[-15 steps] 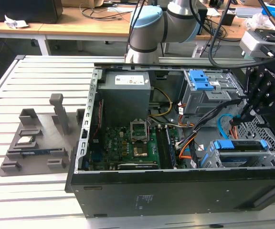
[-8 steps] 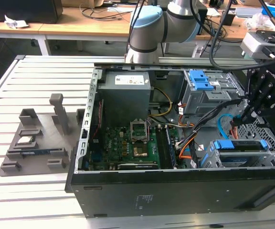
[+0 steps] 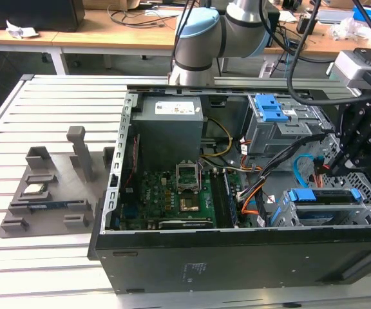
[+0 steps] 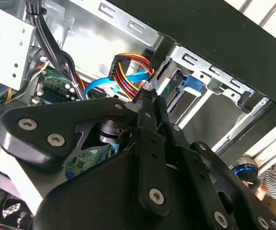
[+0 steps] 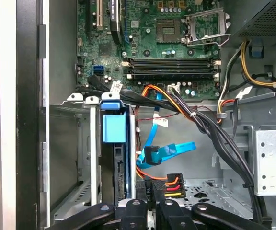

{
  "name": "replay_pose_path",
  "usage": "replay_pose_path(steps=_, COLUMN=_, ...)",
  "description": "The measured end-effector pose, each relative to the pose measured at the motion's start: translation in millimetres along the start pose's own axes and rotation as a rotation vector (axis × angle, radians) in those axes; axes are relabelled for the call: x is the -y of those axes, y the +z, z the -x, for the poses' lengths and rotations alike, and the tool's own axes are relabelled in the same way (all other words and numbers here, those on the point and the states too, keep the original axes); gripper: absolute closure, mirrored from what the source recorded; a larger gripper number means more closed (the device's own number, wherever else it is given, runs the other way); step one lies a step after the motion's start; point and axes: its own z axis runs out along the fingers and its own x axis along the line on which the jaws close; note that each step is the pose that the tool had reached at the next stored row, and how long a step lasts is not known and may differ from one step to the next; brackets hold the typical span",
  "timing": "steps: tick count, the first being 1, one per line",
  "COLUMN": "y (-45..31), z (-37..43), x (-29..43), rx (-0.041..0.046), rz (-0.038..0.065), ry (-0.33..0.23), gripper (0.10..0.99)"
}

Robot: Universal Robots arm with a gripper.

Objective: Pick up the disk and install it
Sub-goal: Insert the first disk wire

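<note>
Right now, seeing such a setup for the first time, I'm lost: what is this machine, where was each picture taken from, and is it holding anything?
The grey and blue machine is a robot arm. The exterior view comes from a camera off the arm. It looks down on an open computer case lying on a slatted table. The two wrist views come from cameras riding on the arm, and both look into the case past its black jaws.

At the exterior view's left lies a grey parts holder. Inside the case you can see the green circuit board. The disk, with its blue rails, sits in a bay below the jaws. I cannot tell whether the jaws hold anything.
</note>
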Motion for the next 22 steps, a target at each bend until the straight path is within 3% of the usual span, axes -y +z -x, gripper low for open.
replay_pose_path(steps=22, y=2.2, z=-17.9, x=0.0, rx=0.0000, rz=0.000, ry=0.000, gripper=0.922)
